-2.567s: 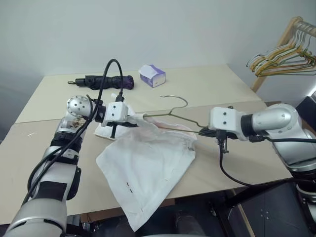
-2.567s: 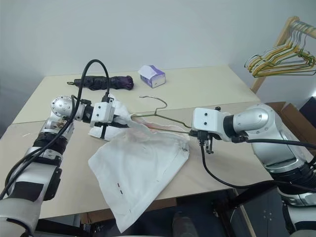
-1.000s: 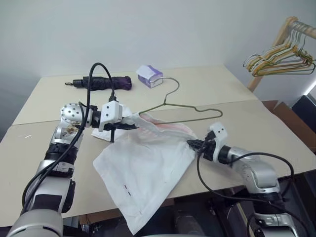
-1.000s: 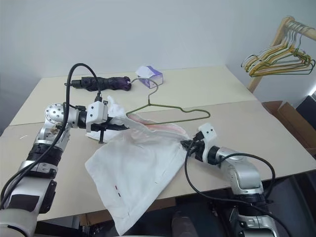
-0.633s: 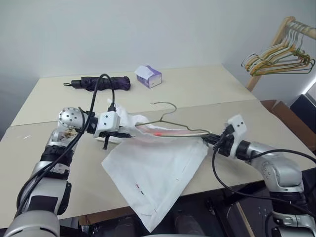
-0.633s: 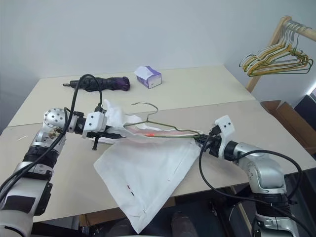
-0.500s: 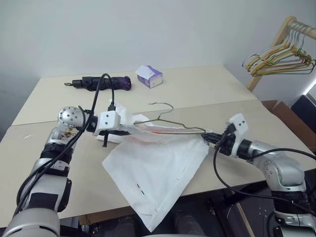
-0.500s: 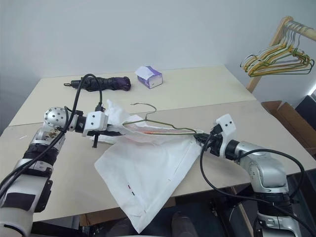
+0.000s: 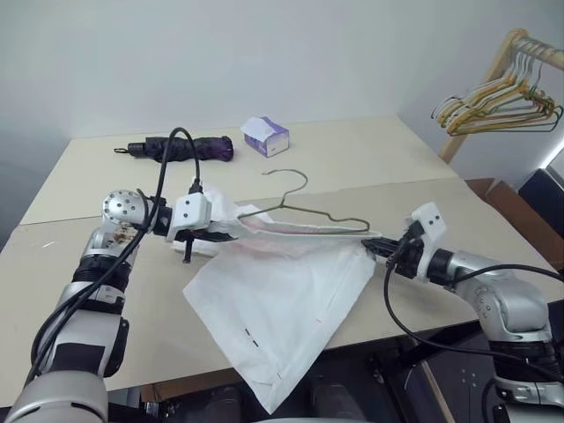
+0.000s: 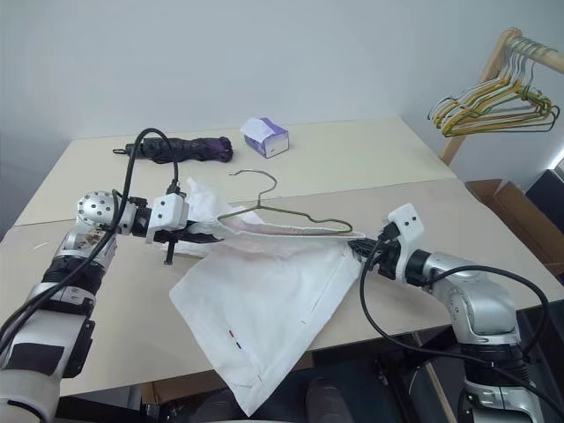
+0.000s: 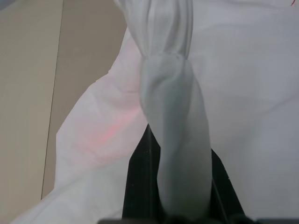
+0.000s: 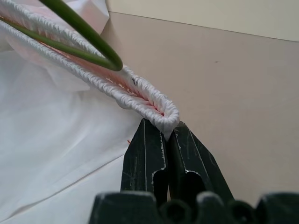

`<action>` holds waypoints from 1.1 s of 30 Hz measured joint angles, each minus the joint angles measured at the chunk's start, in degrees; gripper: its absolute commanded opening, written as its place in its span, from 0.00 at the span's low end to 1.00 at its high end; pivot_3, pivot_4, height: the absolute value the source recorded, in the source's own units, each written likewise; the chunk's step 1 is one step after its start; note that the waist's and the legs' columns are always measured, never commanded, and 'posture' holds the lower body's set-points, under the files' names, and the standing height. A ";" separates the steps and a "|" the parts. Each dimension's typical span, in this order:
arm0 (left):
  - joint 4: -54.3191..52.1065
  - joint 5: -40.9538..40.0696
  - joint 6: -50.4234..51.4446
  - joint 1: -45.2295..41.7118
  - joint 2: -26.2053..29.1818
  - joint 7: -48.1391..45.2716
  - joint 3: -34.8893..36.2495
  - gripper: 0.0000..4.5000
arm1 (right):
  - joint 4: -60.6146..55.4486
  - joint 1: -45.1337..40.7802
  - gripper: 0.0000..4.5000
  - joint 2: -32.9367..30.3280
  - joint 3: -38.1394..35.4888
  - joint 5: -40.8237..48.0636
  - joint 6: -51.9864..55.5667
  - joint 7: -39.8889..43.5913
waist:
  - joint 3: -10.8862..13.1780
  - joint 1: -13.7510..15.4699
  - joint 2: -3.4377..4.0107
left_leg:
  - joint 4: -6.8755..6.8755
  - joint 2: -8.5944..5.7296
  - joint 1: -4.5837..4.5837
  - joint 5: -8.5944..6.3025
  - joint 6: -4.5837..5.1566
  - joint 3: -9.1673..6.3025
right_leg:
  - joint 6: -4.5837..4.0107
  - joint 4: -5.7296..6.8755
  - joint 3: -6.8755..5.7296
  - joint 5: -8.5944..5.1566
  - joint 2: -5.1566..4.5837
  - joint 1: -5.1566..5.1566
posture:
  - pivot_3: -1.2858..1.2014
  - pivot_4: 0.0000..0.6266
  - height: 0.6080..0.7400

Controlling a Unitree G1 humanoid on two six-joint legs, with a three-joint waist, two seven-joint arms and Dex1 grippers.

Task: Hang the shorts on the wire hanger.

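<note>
The white shorts (image 9: pixel 282 308) are stretched by the waistband between my two grippers. Their legs lie on the table (image 9: pixel 397 159) and hang over its front edge. My left gripper (image 9: pixel 227 235) is shut on a bunched end of the waistband (image 11: pixel 173 84). My right gripper (image 9: pixel 374 249) is shut on the opposite end of the ribbed waistband (image 12: pixel 154 105). The wire hanger (image 9: pixel 304 214) rests along the waistband with its hook (image 9: pixel 295 176) sticking up toward the back. Its right end (image 12: pixel 93 46) lies in the waistband opening, just ahead of my right fingertips.
A folded dark umbrella (image 9: pixel 176 147) and a small tissue box (image 9: pixel 266 135) lie on the far table. At the far right a wooden rack (image 9: pixel 507 53) carries bunched yellow and green hangers (image 9: pixel 489 95). A seam runs between the two tabletops.
My right gripper still holds its end of the waistband, pulling it taut. The hanger still rests along the waistband.
</note>
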 measured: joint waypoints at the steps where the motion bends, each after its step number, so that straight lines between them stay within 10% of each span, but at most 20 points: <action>1: 0.01 0.08 -0.08 0.00 0.00 0.06 -0.01 0.00 | 0.00 0.01 0.00 -0.06 0.00 0.00 0.00 0.13 | 0.00 0.00 0.00 | 0.00 0.00 0.00 0.00 0.00 0.00 | 0.00 0.00 0.00 0.00 0.00 0.00 | 0.46 0.00 1.00; 30: 3.99 11.34 3.42 -0.80 -2.88 14.20 -2.71 0.00 | -11.51 -2.23 0.00 -2.22 11.75 -3.56 -0.37 0.89 | -0.01 -0.01 -0.02 | 0.03 0.00 -0.04 0.00 0.00 0.00 | 0.01 0.01 -0.01 0.00 0.00 -0.04 | 0.46 0.00 1.00; 33: 2.30 10.63 4.67 -0.87 -3.17 14.14 -2.54 0.00 | -10.61 -3.01 0.19 -2.11 14.11 -6.02 -0.74 0.10 | -0.02 -0.01 -0.02 | 0.03 0.00 -0.06 0.00 0.00 0.00 | 0.00 0.00 -0.01 0.00 0.00 -0.05 | 0.46 0.00 1.00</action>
